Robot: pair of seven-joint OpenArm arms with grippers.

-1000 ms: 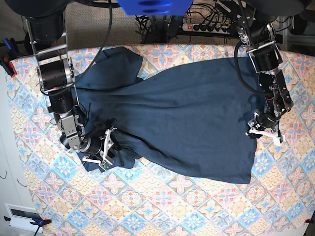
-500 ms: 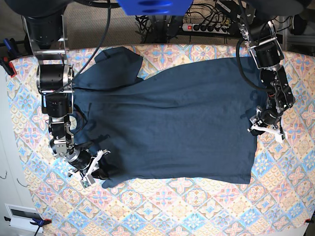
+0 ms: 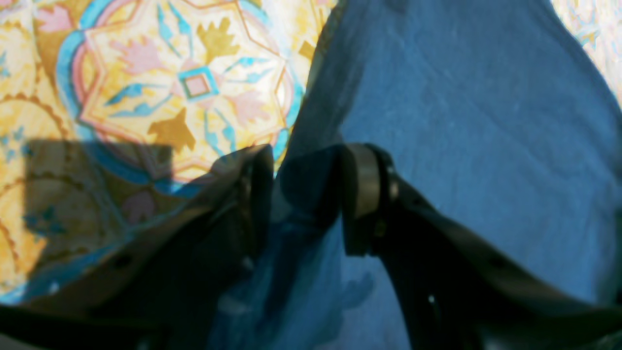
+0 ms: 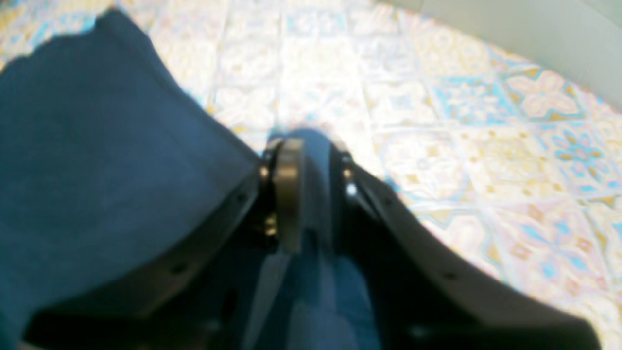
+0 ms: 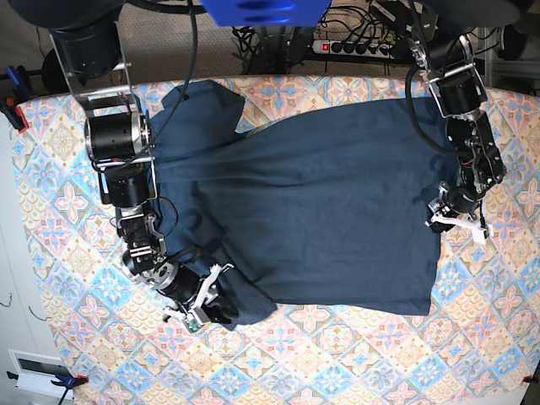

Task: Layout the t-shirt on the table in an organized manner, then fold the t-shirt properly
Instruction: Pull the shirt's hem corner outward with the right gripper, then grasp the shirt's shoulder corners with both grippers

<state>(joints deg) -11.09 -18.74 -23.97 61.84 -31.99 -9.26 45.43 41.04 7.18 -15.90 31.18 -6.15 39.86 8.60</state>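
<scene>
Well, no box or basket shows here, only the soft dark navy blue short-sleeved t-shirt [image 5: 312, 211] lying spread over the middle of the big table with its pastel blue, pink and cream tile-pattern cloth [image 5: 354, 363]. One sleeve reaches toward the far edge. The shirt's near left corner is bunched up.

The right gripper [image 5: 205, 302], near the front edge of the tabletop, has its jaws close together with a fold of blue cloth pinched between them; its fingertips [image 4: 287, 189] are raised above the table. The left gripper [image 5: 456, 221], toward the right edge of the tabletop, has its jaws a little apart, and the shirt's side edge sits between them, not yet gripped.

Past the far edge of the table, black cables and a power strip [image 5: 354, 46] lie on the floor.
</scene>
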